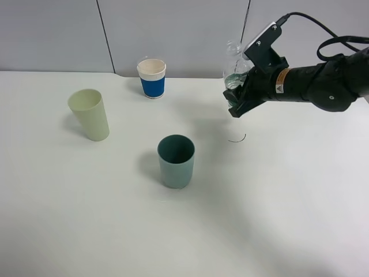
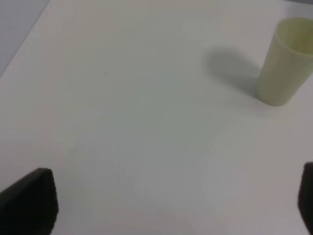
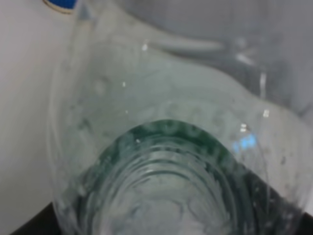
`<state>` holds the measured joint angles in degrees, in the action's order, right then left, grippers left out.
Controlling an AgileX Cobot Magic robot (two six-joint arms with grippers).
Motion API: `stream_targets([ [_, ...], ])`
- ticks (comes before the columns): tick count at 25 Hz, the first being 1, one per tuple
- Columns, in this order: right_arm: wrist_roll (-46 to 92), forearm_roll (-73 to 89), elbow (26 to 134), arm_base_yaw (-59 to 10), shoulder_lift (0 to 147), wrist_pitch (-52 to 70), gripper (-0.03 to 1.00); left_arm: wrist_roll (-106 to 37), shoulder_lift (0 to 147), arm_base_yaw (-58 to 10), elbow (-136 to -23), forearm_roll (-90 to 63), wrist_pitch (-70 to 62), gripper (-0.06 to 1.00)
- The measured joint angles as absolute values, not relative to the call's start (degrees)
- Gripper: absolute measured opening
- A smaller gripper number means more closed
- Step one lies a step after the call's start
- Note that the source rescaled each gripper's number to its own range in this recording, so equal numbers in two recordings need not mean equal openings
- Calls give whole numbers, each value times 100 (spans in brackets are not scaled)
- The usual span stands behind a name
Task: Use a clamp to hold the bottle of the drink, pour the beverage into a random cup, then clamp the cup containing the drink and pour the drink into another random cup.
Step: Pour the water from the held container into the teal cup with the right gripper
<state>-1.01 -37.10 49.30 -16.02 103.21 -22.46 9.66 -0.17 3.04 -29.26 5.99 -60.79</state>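
Observation:
My right gripper, the clamp, is shut on the bottle and holds it in the air above the table's back right, roughly upright and leaning a little. The clear ribbed bottle fills the right wrist view, with clear beverage and its green label showing through. The teal-blue cup stands upright near the table's middle, to the left of the bottle and nearer the front. My left gripper is open over bare table with nothing between its fingers; it is outside the exterior high view.
A pale yellow-green tumbler stands at the left. A blue-sleeved paper cup is at the back centre. A small dark curved scrap lies below the held bottle. Grey wall panels close off the back edge.

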Motion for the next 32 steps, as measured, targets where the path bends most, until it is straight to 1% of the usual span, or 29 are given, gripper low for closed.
stream_targets([
  [4, -363, -4732, 5200, -1602, 10321, -2165, 2, 966, -17, 304, -2926, 599, -6079, 100],
  [8, -414, -5627, 5228, -1602, 10321, -2175, 2, 966, -17, 304, -2926, 599, -6079, 100],
  [11, -414, -6014, 5228, -1650, 10321, -2233, 2, 966, -17, 304, -2926, 599, -6079, 100],
  [14, -324, -6172, 5228, -1797, 10321, -2322, 2, 966, -17, 304, -2926, 599, -6079, 100],
  [21, 536, -6203, 5232, -2110, 10321, -2393, 2, 966, -17, 304, -2926, 599, -6079, 100],
  [28, 885, -6203, 5573, -2582, 10321, -1925, 2, 966, -17, 304, -2926, 599, -6079, 100],
  [32, 1395, -6203, 5645, -2806, 10321, -1878, 2, 966, -17, 304, -2926, 599, -6079, 100],
])
